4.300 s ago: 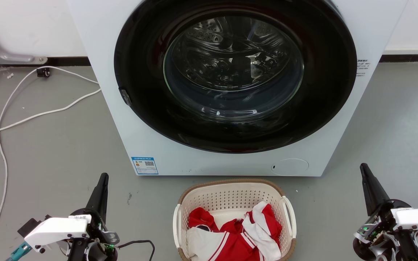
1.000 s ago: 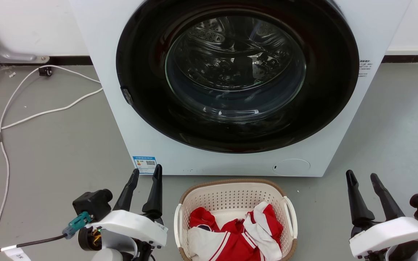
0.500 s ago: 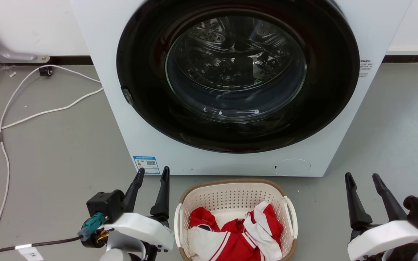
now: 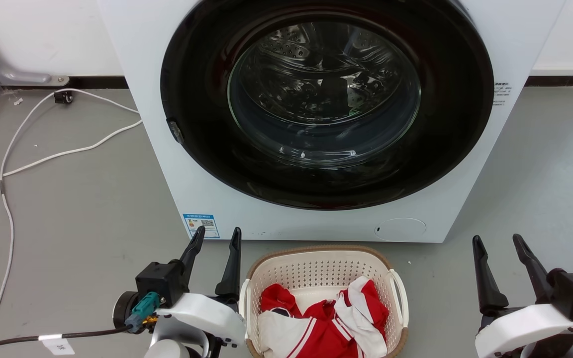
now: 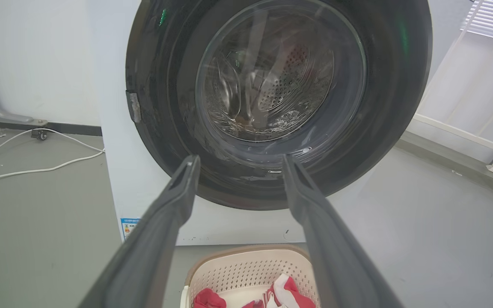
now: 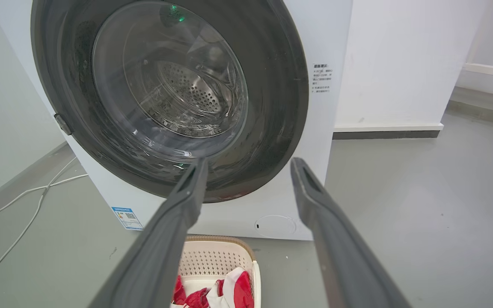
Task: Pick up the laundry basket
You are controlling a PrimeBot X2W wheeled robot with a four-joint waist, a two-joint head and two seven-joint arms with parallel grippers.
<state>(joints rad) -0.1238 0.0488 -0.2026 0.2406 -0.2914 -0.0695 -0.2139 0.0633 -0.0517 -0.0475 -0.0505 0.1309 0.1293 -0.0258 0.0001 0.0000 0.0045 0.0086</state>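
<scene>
The laundry basket [image 4: 316, 271] is cream-white with a brown rim and stands on the floor at the bottom centre of the head view, with red and white clothes [image 4: 324, 320] in it. It also sits low in the left wrist view [image 5: 246, 267] and the right wrist view [image 6: 216, 259]. My left gripper [image 4: 217, 237] is open, its right finger close beside the basket's left handle [image 4: 242, 308], apart from it. My right gripper [image 4: 496, 239] is open, well to the right of the right handle [image 4: 400, 303]. Nothing is between either pair of fingers.
A white washing machine [image 4: 326, 119] with a closed round dark door stands right behind the basket. White cables [image 4: 43, 149] trail over the grey floor at the left. A wall with a dark skirting [image 4: 562, 79] runs behind.
My left gripper has moved right, closing in on the basket's left handle. The right gripper has barely shifted. The basket has stayed in place.
</scene>
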